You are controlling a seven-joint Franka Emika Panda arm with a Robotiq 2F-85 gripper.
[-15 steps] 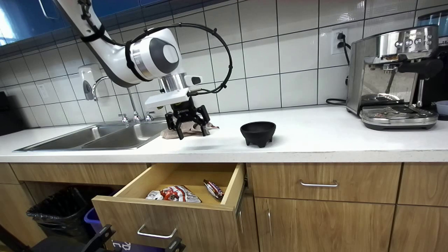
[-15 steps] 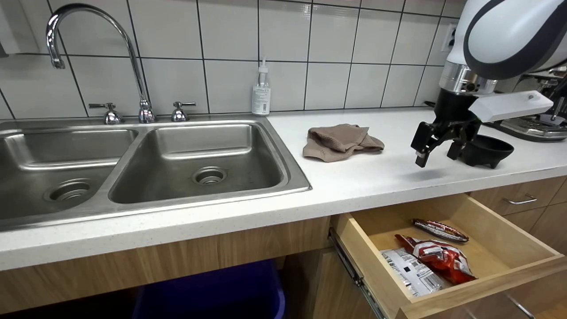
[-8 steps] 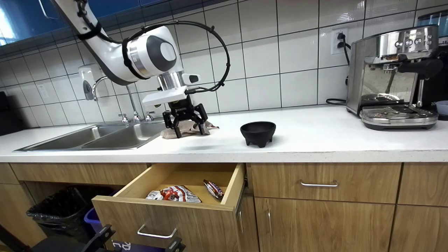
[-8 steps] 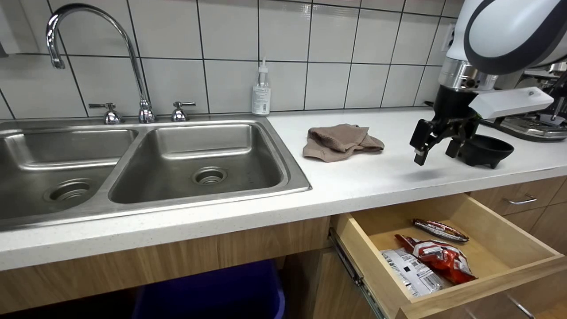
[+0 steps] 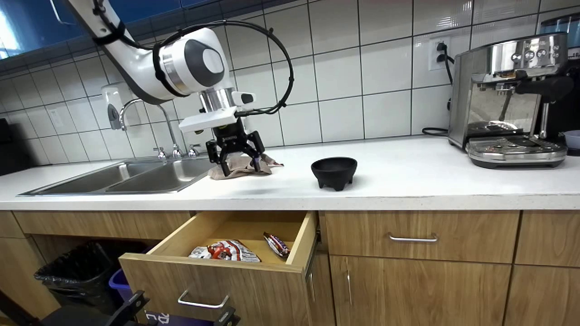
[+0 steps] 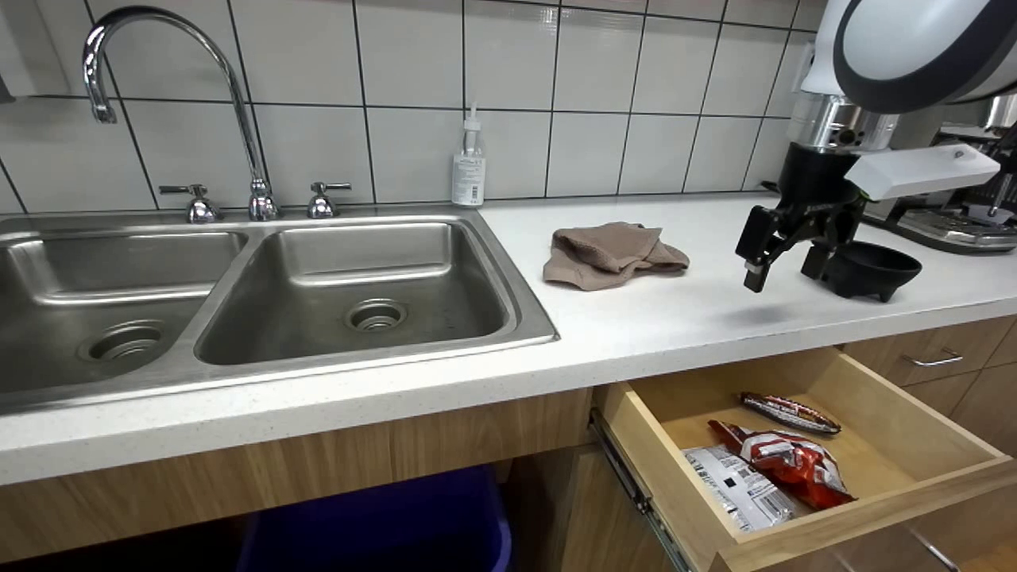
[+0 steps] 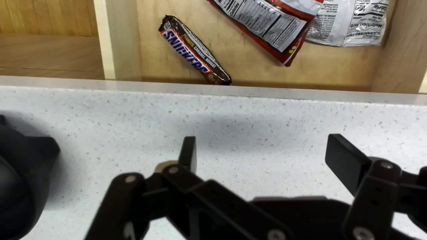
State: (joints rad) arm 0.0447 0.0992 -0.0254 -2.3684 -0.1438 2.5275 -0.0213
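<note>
My gripper (image 5: pixel 241 171) is open and empty, held a little above the white counter; it also shows in an exterior view (image 6: pixel 783 276) and the wrist view (image 7: pixel 262 146). A black footed bowl (image 5: pixel 334 173) stands to its side, partly seen in the wrist view (image 7: pixel 16 186). A brown cloth (image 6: pixel 608 254) lies crumpled on the counter, apart from the gripper. An open wooden drawer (image 5: pixel 208 266) below holds a Snickers bar (image 7: pixel 193 50), a red snack bag (image 7: pixel 267 25) and a silver-white bag (image 7: pixel 350 23). The bags overlap.
A double steel sink (image 6: pixel 524 314) with a faucet (image 6: pixel 254 151) lies beside the cloth. A soap bottle (image 6: pixel 469 167) stands behind the sink. An espresso machine (image 5: pixel 512 104) stands farther along the counter. A black-lined bin (image 5: pixel 86 271) is under the counter.
The arm and gripper have risen slightly and shifted a little toward the sink side in an exterior view. The gripper stays open. The bowl, cloth, drawer and its contents have not moved.
</note>
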